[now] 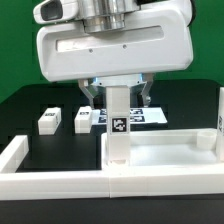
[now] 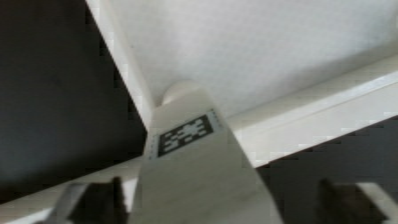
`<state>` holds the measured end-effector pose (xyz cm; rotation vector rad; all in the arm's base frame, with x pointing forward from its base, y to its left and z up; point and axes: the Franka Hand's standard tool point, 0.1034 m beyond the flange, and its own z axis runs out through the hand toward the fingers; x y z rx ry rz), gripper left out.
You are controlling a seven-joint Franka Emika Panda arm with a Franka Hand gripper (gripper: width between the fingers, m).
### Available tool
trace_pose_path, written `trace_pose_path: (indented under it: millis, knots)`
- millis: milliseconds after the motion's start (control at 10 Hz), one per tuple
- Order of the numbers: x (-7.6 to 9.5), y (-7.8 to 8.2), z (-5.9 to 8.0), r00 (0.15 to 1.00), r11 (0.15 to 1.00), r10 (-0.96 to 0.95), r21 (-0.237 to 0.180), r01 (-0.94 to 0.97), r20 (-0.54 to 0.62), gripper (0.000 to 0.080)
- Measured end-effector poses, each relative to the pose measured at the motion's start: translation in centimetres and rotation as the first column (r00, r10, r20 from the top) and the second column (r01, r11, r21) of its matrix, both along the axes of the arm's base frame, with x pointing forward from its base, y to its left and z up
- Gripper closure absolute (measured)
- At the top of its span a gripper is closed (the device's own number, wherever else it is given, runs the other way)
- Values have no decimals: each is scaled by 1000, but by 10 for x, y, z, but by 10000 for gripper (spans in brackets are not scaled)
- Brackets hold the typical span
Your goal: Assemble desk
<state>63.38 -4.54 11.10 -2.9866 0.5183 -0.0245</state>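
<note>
A white square leg point(image 1: 119, 125) with a black-and-white tag stands upright at the corner of the white tabletop panel point(image 1: 170, 155) nearest the exterior view's left. My gripper point(image 1: 118, 97) hangs straight above it, one finger on each side of the leg's top. In the wrist view the leg point(image 2: 196, 165) runs up between the dark fingers point(image 2: 98, 200), with a gap showing on at least one side. The jaws are open around the leg, and the tabletop point(image 2: 249, 50) and its raised rim point(image 2: 329, 105) lie beyond.
Two loose legs point(image 1: 48, 120) point(image 1: 81, 119) lie on the black table at the exterior view's left. Another leg point(image 1: 219, 112) stands at the right edge. The marker board point(image 1: 145, 117) lies behind the gripper. The low white border wall point(image 1: 40, 180) runs along the front and left.
</note>
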Motion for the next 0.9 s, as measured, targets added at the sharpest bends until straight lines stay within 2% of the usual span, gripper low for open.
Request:
trace_pose_path:
  millis: [100, 200, 300, 400, 500, 600, 800, 900]
  knots:
    - [0, -1, 0, 998, 998, -60, 1, 60, -7, 461]
    - [-1, -4, -1, 986, 987, -163, 1, 163, -19, 503]
    - [-1, -4, -1, 976, 977, -214, 3, 214, -24, 503]
    - [-1, -5, 0, 926, 927, -375, 8, 376, -41, 504]
    - [0, -6, 0, 846, 847, -530, 19, 532, -59, 504]
    - [0, -7, -2, 702, 702, -708, 32, 712, -83, 506]
    - [1, -10, -3, 427, 425, -893, 49, 904, -139, 506]
    - [0, -9, -3, 385, 383, -911, 45, 923, -145, 506]
